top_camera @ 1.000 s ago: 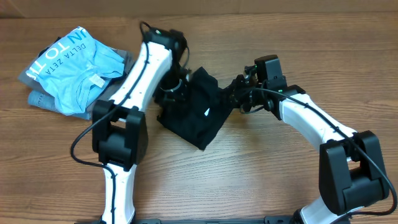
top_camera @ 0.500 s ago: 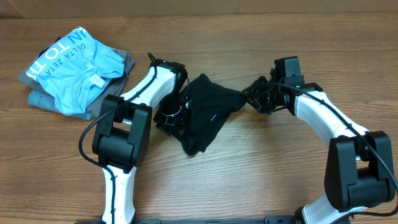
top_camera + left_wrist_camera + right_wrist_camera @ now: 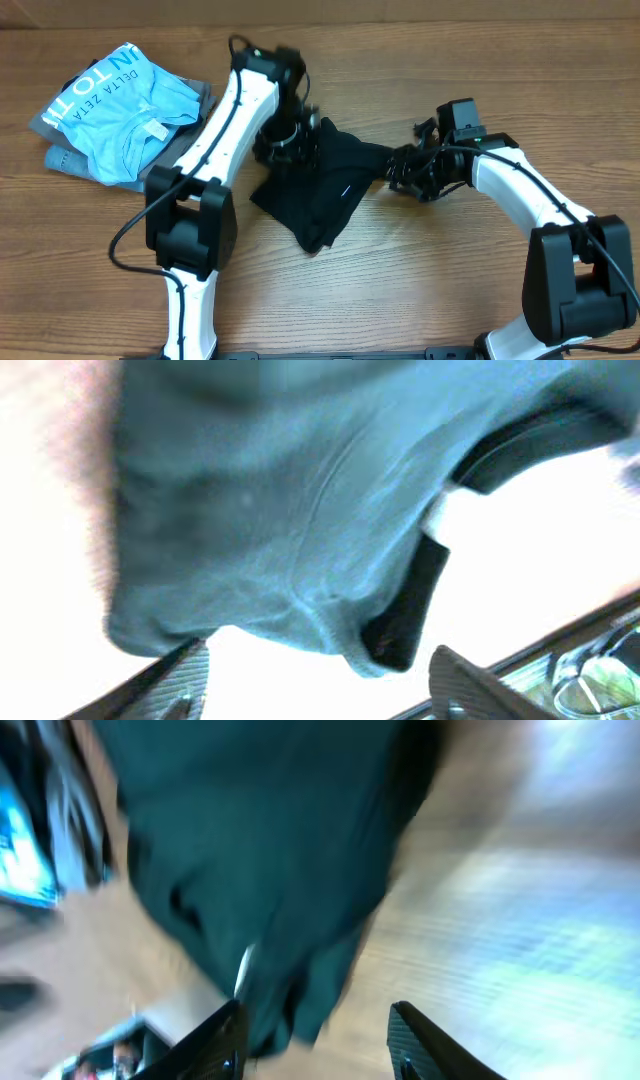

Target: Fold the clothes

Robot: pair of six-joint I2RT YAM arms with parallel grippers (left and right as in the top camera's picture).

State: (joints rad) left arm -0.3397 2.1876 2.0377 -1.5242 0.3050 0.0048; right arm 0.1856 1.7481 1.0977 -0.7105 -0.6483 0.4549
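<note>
The table (image 3: 420, 290) carries everything, and your two arms reach in from either side toward its middle. There lie the clothes (image 3: 320, 195), a black garment in a loose crumpled heap, bunched high under the left arm and trailing to a point toward you. It is not flat, so I judge the fold barely begun; you will want to spread it first.

Well apart at the far left corner, the light blue shirt (image 3: 125, 95) sits on the grey garment (image 3: 40, 125). Leave both alone.

Your left fingers (image 3: 180, 675) stand wide apart at the upper left of the heap. The cloth hangs just ahead of them, with nothing pinched that I can see. Your right fingers (image 3: 215, 1040) are about halfway apart at the right edge, with the fabric beside one tip but not clamped.

To do this well, pick two corners of one hem, close firmly on a single layer each, then draw them apart, low over the table, until the cloth lies taut and flat. Use the small white neck label (image 3: 342, 190) to find the collar end before you commit.
</note>
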